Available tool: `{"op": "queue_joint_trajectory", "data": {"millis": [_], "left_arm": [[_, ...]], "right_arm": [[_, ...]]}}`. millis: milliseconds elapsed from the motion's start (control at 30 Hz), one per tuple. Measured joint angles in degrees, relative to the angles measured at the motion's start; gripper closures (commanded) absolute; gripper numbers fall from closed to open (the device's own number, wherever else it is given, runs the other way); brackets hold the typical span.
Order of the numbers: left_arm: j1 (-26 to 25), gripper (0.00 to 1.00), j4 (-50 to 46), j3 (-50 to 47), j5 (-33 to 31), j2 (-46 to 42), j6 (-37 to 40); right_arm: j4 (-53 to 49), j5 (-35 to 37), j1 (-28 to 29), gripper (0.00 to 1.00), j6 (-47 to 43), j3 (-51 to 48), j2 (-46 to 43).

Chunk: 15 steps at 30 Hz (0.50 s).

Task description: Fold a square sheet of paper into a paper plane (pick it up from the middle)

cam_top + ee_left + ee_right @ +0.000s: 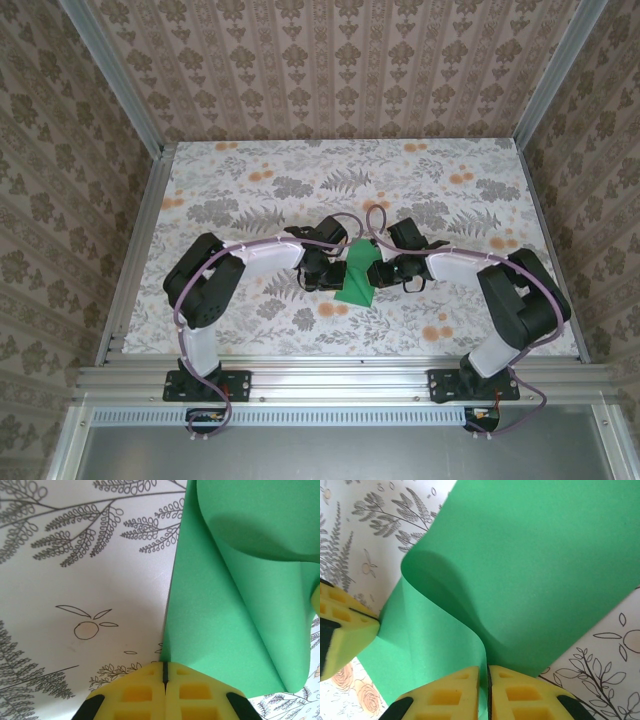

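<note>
The square sheet of paper (356, 275) is bright green and curled into a loose fold between my two grippers at the table's middle. In the left wrist view the paper (220, 610) rises from the jaw tips and rolls over at the top right. My left gripper (164, 664) is shut, with the sheet's left edge running into the seam between its yellow fingers. My right gripper (486, 669) is slightly open around a curved layer of the paper (530, 570), green showing in the slit between its pads. The left gripper's yellow finger (345, 635) touches the sheet's left edge. From above, the left gripper (328, 268) and right gripper (386, 268) flank the paper.
The floral tablecloth (250, 190) stretches wide behind and to both sides of the grippers. Aluminium rails (135, 260) border the table left, right and front, with patterned walls beyond. Both arms' elbows (205, 280) sit near the front edge.
</note>
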Motion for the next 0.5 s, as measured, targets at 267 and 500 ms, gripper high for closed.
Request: {"op": "queue_joint_trajectory", "data": {"millis": [267,500], "left_arm": [[0.0,0.95,-0.1,0.2,0.0,0.2,0.0],[0.0,0.95,-0.3,0.4,0.0,0.3,0.0]], "right_arm": [[0.0,0.7,0.0,0.86,0.7,0.0,0.6],[0.0,0.9,0.0,0.87,0.9,0.2,1.1]]}}
